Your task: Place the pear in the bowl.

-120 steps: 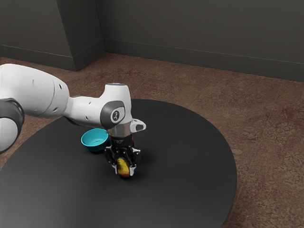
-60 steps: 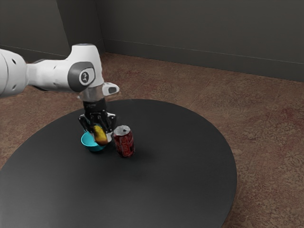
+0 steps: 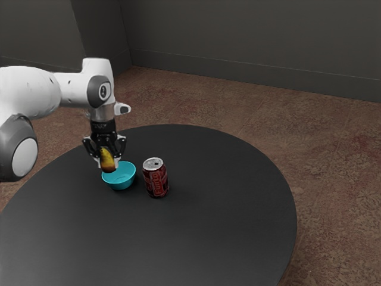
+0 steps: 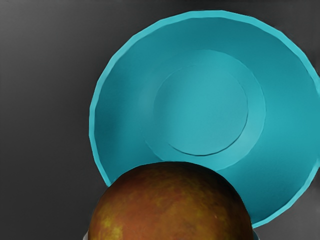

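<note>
Gripper [image 3: 106, 164] pinching pear [image 3: 107, 157] between both fingers; pear up near the rim of teal bowl [image 3: 121, 182], probably just above it; red can [image 3: 156, 181] upright beside bowl, on black table [image 3: 202, 232].

Bowl [image 3: 120, 184] on table [image 3: 208, 226], can [image 3: 156, 182] just beside it

Arm [image 3: 34, 89] bent; end effector [image 3: 108, 164] pointing down, gripping.

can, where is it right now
The can stands on the table next to the bowl, on the bowl's side toward the exterior view's right.
</note>
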Available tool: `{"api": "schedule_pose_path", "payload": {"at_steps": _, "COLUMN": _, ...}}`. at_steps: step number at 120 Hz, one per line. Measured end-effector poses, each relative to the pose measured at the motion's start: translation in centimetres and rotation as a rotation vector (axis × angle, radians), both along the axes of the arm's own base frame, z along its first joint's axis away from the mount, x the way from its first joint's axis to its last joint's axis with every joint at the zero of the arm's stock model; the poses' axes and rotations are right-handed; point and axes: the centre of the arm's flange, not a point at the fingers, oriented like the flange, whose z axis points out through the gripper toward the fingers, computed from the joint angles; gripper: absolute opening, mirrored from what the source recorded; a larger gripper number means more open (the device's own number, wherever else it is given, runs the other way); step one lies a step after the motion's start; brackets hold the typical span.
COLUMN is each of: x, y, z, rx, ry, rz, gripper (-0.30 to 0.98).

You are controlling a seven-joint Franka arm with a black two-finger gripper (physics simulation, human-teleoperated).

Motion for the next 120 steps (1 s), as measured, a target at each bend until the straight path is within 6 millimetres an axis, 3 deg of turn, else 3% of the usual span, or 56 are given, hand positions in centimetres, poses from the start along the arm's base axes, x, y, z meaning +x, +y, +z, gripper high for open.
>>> {"api": "schedule_pose_path", "payload": {"at_steps": 23, "x": 1.4, "y": -0.2, "z": -1.4, "rx": -0.028, "ry": -0.049, "rz": -0.035, "gripper": 0.21}}
{"api": "schedule_pose_path", "payload": {"at_steps": 40, "x": 1.9, "y": -0.4, "z": -1.3, "rx": -0.046, "ry": -0.081, "rz": -0.071, "gripper": 0.44}}
{"api": "schedule_pose_path", "payload": {"at_steps": 59, "x": 2.1, "y": -0.6, "z": -0.4, "rx": -0.059, "ry": -0.108, "rz": -0.108, "gripper": 0.57}}
{"api": "schedule_pose_path", "payload": {"at_steps": 75, "x": 0.8, "y": -0.5, "z": 8.3, "rx": -0.071, "ry": -0.209, "rz": -0.143, "gripper": 0.62}}
{"api": "schedule_pose_path", "payload": {"at_steps": 91, "x": -3.9, "y": -1.2, "z": 20.9, "rx": -0.058, "ry": -0.315, "rz": -0.219, "gripper": 0.65}}
{"api": "schedule_pose_path", "payload": {"at_steps": 97, "x": -5.8, "y": -3.3, "z": 25.1, "rx": -0.056, "ry": -0.350, "rz": -0.280, "gripper": 0.66}}
{"api": "schedule_pose_path", "payload": {"at_steps": 104, "x": -7.3, "y": -6.8, "z": 28.4, "rx": -0.058, "ry": -0.374, "rz": -0.364, "gripper": 0.67}}
{"api": "schedule_pose_path", "payload": {"at_steps": 120, "x": -9.2, "y": -15.3, "z": 31.3, "rx": -0.075, "ry": -0.366, "rz": -0.542, "gripper": 0.68}}
